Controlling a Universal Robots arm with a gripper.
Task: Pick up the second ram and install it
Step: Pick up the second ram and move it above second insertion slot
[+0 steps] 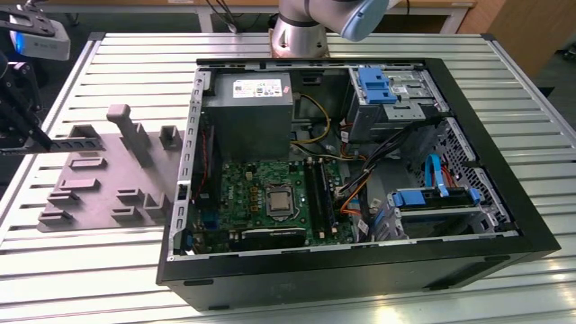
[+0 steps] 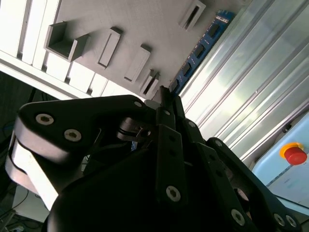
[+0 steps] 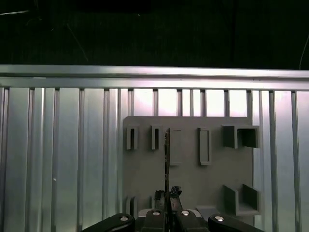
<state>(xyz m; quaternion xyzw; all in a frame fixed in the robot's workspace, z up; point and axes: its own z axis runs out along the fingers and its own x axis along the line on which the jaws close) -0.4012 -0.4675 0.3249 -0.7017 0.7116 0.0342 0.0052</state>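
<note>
The second ram (image 2: 203, 46) is a thin blue board with black chips, and my gripper (image 2: 166, 96) is shut on one end of it. In the first wrist view the ram (image 3: 166, 154) shows edge-on as a thin dark line rising from the gripper (image 3: 166, 205) over the grey holder plate (image 3: 193, 179). In the exterior view the gripper (image 1: 32, 144) is at the far left, with the ram (image 1: 77, 142) sticking out over the plate (image 1: 99, 182). The long black memory slots (image 1: 317, 192) lie on the green motherboard inside the open computer case, well to the right of the gripper.
The open black case (image 1: 360, 270) fills the middle of the slatted metal table (image 1: 90, 270), with a grey power supply (image 1: 247, 111), blue drive brackets (image 1: 373, 84) and cables near the slots. The arm's base (image 1: 297, 34) stands behind the case. A red button (image 2: 294, 154) sits beyond the table.
</note>
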